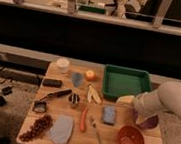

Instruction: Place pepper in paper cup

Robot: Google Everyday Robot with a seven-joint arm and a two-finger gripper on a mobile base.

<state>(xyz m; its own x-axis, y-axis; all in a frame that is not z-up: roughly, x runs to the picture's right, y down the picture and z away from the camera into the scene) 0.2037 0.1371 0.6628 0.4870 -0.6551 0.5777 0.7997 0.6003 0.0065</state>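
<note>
Wooden table point(61, 108) filled the lower frame. The 1 gripper point(126, 99) hovered at center right beside the green tray point(125, 84), spread wide, holding nothing. The pepper point(83, 119) lay to its lower left, long axis running near-to-far. The paper cup point(62, 65) stood at the table's upper left.

Gripper point(137, 115) sits right of centre on the end of the white arm point(173, 101), and its shape can't be made out. The arm covers part of the purple bowl point(150, 123) and runs off the right edge. Thin utensil point(95, 132), lower centre: too small to identify.
</note>
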